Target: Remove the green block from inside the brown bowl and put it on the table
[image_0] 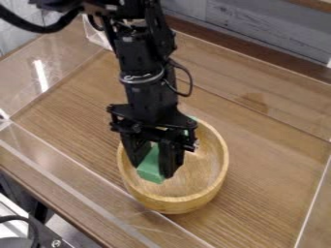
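Gripper: my gripper (pixel 155 155) points almost straight down into the brown bowl (pixel 207 179), with one finger (pixel 135 153) on the left of the green block (pixel 158 163) and the other on its right.
Grip: the fingers sit about a block's width apart and I read them as pinching the green block, though I can't see the contact faces.
Block: it is inside the bowl, left of its middle, tilted with its long axis running up between the fingers and its lower end near the bowl floor.
Direction to lift: the block lies straight under my wrist, so I judge the coming move is a plain rise, no sideways reach.
Rim: the bowl's near-left wall is just beside the left finger; I'd clear it before heading for bare table (pixel 265 107).
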Available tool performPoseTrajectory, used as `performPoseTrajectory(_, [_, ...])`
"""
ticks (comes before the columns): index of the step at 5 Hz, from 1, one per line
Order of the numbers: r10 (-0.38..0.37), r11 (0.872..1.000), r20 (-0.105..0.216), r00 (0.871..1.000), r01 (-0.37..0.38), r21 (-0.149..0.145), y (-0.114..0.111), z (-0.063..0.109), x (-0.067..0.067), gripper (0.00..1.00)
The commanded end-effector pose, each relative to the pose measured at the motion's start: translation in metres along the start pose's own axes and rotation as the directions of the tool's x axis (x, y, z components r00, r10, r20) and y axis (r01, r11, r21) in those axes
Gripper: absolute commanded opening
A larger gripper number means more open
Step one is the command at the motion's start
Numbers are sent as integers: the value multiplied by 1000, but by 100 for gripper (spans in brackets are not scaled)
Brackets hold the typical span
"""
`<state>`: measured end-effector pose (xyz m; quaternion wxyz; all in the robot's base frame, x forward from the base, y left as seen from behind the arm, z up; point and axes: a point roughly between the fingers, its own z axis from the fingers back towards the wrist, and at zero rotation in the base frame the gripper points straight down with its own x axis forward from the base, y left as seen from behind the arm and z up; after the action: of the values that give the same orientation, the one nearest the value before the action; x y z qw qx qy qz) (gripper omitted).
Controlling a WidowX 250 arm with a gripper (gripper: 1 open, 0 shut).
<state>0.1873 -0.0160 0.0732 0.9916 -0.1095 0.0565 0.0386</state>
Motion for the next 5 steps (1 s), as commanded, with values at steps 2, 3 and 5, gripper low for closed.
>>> performPoseTrajectory(2, [-1, 1000, 22, 1000, 2, -8, 2, 5, 2, 0])
performPoseTrajectory(3, [-1, 1000, 20, 1000, 1, -12, 2, 4, 2, 0])
performPoseTrajectory(5, [-2, 1000, 27, 1000, 2, -22, 4, 15, -1, 0])
